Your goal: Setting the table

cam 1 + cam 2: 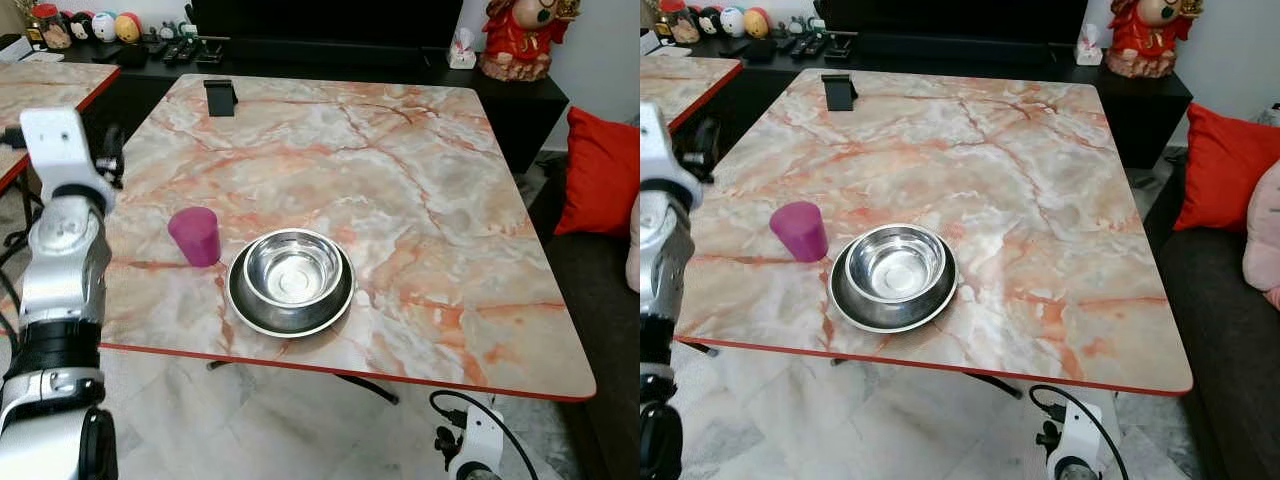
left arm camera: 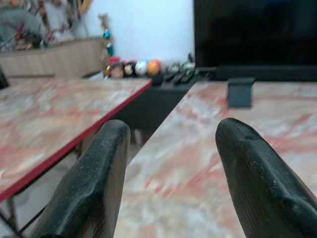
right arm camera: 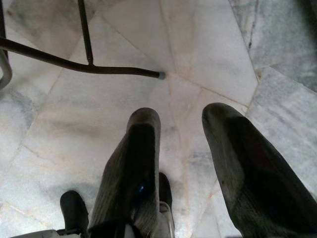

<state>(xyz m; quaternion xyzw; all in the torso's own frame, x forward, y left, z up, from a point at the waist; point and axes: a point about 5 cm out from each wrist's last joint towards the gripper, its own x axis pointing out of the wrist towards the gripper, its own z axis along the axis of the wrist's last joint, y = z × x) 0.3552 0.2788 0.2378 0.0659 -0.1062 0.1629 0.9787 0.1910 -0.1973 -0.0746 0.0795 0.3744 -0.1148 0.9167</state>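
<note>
We judge the setting barely begun: 1 steel bowl (image 1: 294, 272) nests on its plate (image 1: 243, 305) near the table (image 1: 450, 200) front edge, 1 pink cup (image 1: 195, 236) at its 9 o'clock, while our left gripper (image 2: 171, 173) and right gripper (image 3: 190, 163) gape empty.

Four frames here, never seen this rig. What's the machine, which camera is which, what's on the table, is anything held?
It is a humanoid robot with two silver arms, each ending in two long black fingers. The two wide pictures come from its head cameras, looking down on a marble-patterned table. On the table sit a steel bowl nested in a dark plate, a pink cup just beside them, and a small black stand at the far edge. The other two are wrist cameras. The left gripper is raised over the table, open, empty. The right gripper hangs over the floor, open, empty.
</note>
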